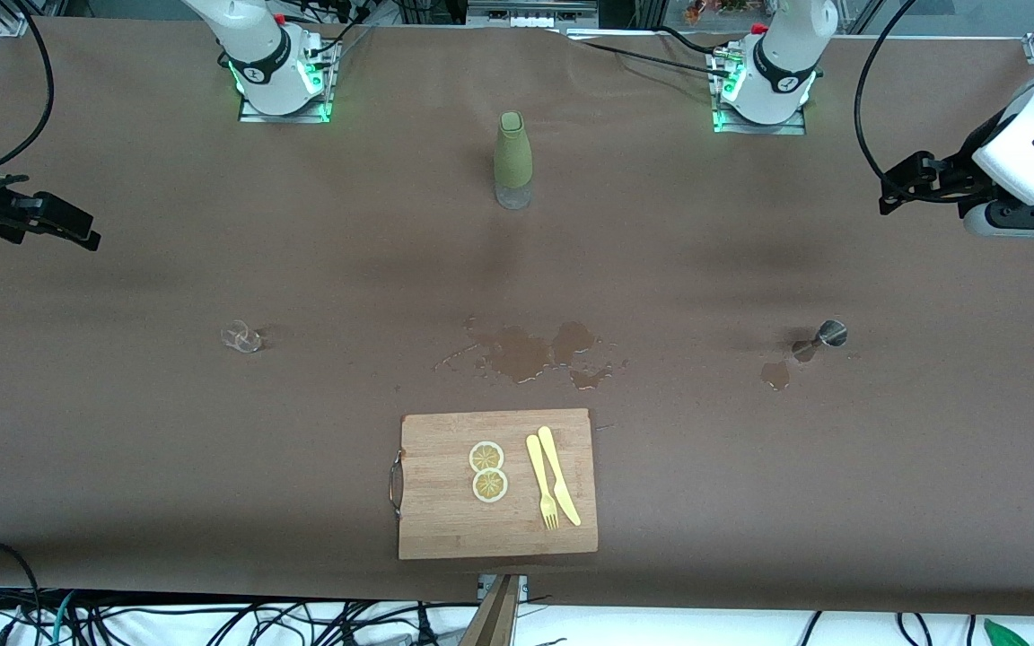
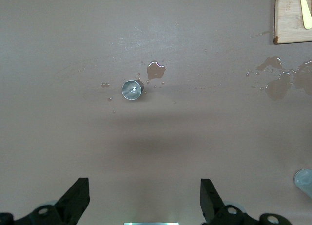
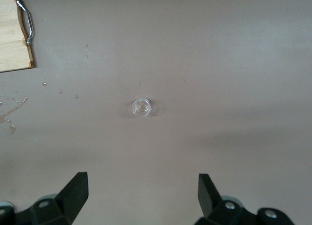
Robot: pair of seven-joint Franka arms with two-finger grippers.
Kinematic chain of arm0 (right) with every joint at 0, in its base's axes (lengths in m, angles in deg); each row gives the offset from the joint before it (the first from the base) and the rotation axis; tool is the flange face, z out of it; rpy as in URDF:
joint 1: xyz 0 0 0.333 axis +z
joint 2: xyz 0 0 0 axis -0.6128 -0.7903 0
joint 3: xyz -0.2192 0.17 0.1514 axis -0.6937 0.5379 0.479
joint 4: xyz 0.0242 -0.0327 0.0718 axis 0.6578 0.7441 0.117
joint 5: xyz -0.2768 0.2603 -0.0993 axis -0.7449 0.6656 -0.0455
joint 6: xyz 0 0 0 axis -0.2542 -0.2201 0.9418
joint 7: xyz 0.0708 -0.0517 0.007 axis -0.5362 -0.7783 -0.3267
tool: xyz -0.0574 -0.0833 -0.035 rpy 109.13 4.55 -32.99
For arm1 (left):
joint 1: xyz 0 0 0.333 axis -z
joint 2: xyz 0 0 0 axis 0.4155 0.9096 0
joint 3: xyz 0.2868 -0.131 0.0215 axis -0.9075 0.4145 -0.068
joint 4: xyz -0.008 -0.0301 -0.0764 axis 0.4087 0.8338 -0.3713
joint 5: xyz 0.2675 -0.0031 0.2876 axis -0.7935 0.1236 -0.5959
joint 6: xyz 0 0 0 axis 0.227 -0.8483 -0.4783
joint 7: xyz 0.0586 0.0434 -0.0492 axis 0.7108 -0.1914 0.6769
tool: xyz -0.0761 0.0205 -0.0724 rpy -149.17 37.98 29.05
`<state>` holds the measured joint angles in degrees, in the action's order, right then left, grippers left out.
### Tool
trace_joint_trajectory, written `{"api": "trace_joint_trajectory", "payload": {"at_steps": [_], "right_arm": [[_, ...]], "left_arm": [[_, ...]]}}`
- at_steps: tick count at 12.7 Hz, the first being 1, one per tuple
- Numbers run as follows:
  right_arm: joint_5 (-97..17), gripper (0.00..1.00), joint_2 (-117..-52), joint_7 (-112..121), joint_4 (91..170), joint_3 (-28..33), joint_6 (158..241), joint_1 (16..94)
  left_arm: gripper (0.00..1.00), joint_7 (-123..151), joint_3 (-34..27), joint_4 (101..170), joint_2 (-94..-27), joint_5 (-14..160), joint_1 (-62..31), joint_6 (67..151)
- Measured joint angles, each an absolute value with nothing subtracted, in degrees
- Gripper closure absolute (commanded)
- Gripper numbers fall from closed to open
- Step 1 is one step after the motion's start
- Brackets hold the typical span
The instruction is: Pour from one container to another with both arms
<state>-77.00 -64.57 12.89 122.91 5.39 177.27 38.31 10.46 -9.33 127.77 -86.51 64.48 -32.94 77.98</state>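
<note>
Both hands were spread wide and holding nothing. The left hand (image 2: 144, 205) hung over bare bench (image 1: 840, 467) at the left arm's end, with the little metal jigger (image 2: 131, 90) standing beside a small puddle (image 2: 155, 70). The right hand (image 3: 141, 200) hung over the right arm's end, with the clear glass (image 3: 142, 107) standing alone. Only the fingertips showed in both wrist views. The green bottle (image 1: 512, 160) stood mid-bench between the bases, a bigger spill (image 1: 530, 352) nearer the camera, then the cutting board (image 1: 445, 520).

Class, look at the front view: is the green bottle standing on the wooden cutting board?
No. The green bottle stands on the bare table between the arm bases, while the cutting board holds only lemon slices, a fork and a knife.
</note>
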Motion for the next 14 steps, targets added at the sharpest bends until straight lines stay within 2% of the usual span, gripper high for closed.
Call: {"api": "trace_joint_trajectory", "payload": {"at_steps": [10,14], "right_arm": [[-77.0,0.0,-64.82,11.58,123.03,5.39,175.89,38.31],[-77.0,0.0,-67.25,-6.94,123.21,5.35,175.27,38.26]], "left_arm": [[0.0,10.69,-9.33,127.79,-86.44,64.48,-32.98,78.31],[0.0,11.75,-9.02,128.13,-86.27,64.48,-32.87,78.66]]}}
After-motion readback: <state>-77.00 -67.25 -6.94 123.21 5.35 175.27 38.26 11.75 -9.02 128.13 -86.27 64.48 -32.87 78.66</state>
